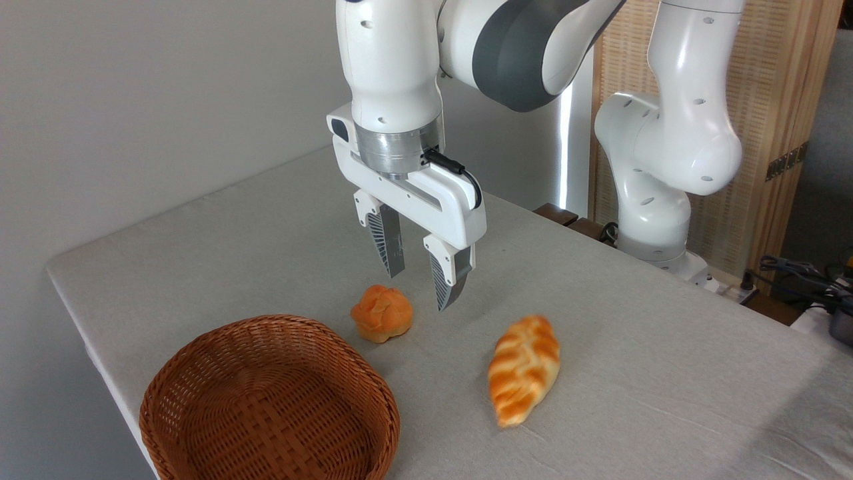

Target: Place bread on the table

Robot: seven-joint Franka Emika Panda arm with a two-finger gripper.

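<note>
The gripper [421, 287] is hanging released; the bread [523, 369] is lying, slightly blurred and perhaps unsettled, at its four o'clock on the table [633, 347]. Retreating comes next.

I am holding my white arm [393, 67] bent over from its base at the right, with the wrist pointing straight down. My gripper [421, 285] is hanging in the air with its two ribbed grey fingers [385, 245] spread wide apart, gripping nothing, tips aimed downward and touching nothing.
</note>
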